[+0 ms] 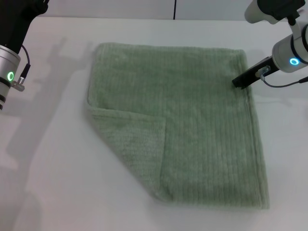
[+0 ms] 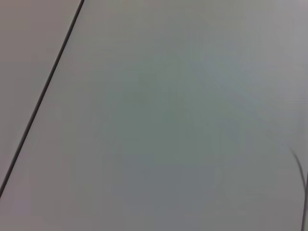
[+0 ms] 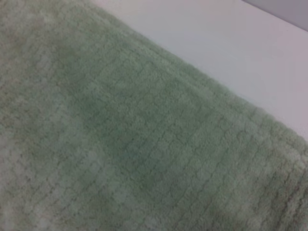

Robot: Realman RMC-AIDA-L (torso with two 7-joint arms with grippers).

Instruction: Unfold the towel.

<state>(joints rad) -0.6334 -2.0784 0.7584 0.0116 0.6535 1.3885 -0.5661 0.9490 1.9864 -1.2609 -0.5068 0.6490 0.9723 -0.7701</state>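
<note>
The pale sage-green towel (image 1: 192, 125) lies flat on the white table (image 1: 57, 163). Its near left corner (image 1: 137, 144) is folded over onto the cloth as a triangular flap. My right gripper (image 1: 240, 81) is at the towel's right edge, near the far right corner, low over the hem. The right wrist view is filled by the towel (image 3: 120, 144), with its hemmed edge running against the bare table (image 3: 231, 43). My left arm (image 1: 9, 67) hangs at the far left, apart from the towel. Its gripper is outside the picture.
The white table surrounds the towel on all sides, with its far edge (image 1: 144, 18) against a dark seam. The left wrist view shows only a plain grey surface (image 2: 168, 120) crossed by a thin dark line (image 2: 43, 96).
</note>
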